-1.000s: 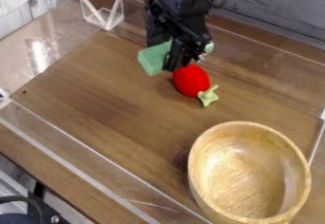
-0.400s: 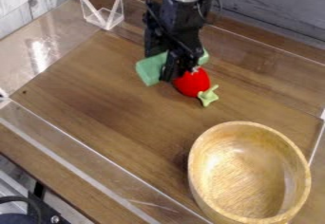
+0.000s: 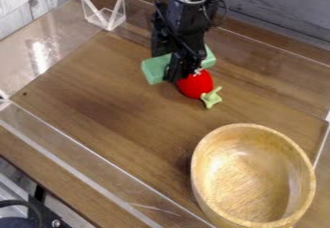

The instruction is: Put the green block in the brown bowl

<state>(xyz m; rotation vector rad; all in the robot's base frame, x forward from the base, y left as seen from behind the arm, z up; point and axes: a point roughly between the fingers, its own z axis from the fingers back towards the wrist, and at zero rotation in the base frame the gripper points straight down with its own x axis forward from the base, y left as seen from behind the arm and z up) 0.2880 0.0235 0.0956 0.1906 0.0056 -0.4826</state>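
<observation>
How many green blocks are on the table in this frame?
1: a flat light-green rectangular block under the robot's hand, beside the red strawberry toy. Partly covered; none others visible.

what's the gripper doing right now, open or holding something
Gripper: down at the green block, beside the red strawberry toy. Whether the jaws have closed on the block cannot be told from this view.

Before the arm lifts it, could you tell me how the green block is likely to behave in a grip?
The green block looks like a flat, matte bar, so it is probably stiff and unlikely to roll. Its plain surface suggests little slipping. The gripper stands right over it, and the red strawberry toy sits close alongside, so a nudge might bump that toy.
</observation>
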